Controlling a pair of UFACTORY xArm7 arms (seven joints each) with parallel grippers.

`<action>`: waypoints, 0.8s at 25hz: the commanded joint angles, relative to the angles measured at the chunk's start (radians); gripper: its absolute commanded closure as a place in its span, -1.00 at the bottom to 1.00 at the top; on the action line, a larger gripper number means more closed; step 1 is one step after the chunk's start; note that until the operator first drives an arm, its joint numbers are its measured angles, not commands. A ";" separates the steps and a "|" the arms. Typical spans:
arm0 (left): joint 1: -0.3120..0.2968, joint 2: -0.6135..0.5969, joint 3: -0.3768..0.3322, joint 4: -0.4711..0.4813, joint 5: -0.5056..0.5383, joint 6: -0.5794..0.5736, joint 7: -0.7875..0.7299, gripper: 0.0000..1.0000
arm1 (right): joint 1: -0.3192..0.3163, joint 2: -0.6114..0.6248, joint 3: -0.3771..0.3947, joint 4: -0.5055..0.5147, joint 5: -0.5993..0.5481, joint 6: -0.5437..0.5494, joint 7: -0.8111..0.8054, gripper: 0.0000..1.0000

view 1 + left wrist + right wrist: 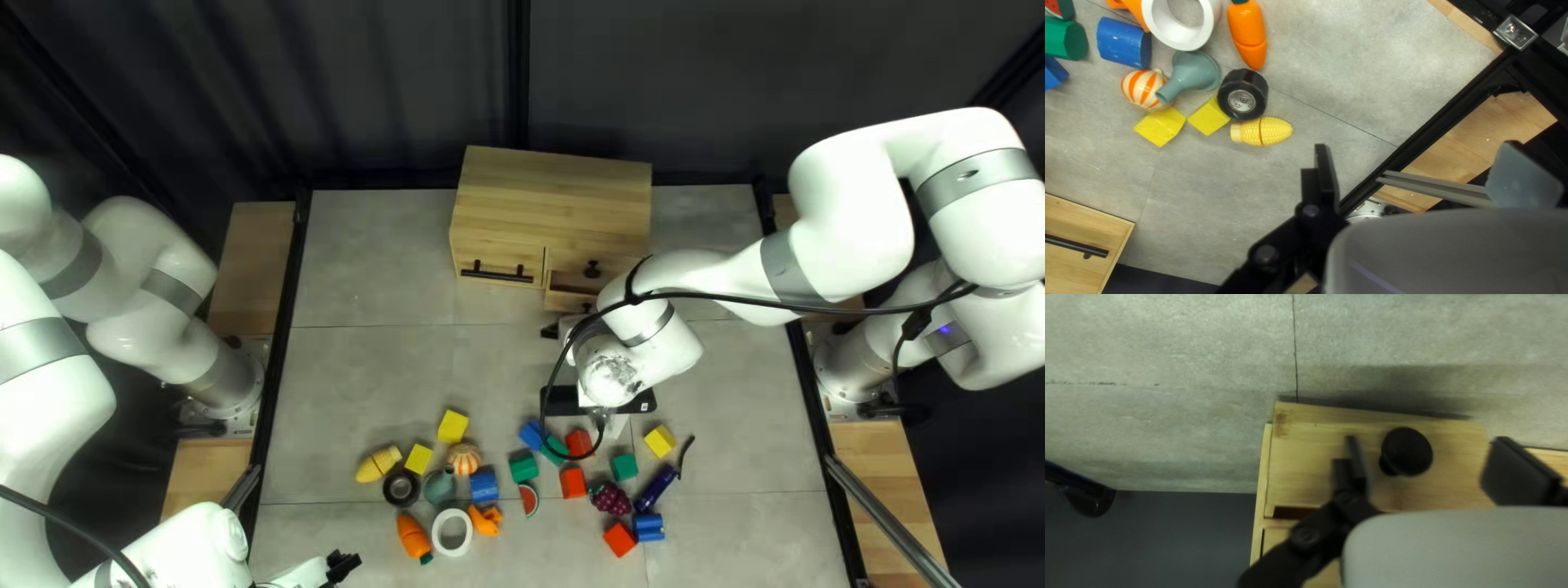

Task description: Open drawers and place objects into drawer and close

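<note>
Opening the drawer (586,304) seems to be the step in hand: it is standing partly out of the cabinet (553,196), at upper centre in the top left view. The right tool (1433,457) is gaping wide, its fingers flanking the knob (1406,452) without gripping it. The next move is probably calling for centring, closing and pulling further. The left tool (1421,166) is also spreading wide, holding nothing, with the toy corn (1262,131) lying ahead and beside it. The toys are lying loose on the tabletop (370,381), across the lower middle of the top left view. There the right arm (697,281) is covering much of its tool; the right wrist view is revealing the gap around the knob.
</note>
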 commanded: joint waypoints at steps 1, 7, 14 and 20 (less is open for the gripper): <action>0.000 0.000 0.000 0.000 0.000 0.000 0.000 -1.00 | 0.001 -0.082 0.009 0.017 0.067 0.081 -0.076 -1.00; 0.000 0.000 0.000 0.000 0.000 0.000 0.000 -1.00 | 0.016 -0.197 0.034 0.004 0.128 0.153 -0.247 -1.00; 0.000 0.000 0.000 0.000 0.000 0.000 0.000 -1.00 | 0.028 -0.143 0.043 0.119 0.214 0.286 -0.198 -1.00; 0.000 0.000 0.000 0.000 0.000 0.000 0.000 -1.00 | 0.060 -0.111 0.040 0.147 0.256 0.387 0.110 -1.00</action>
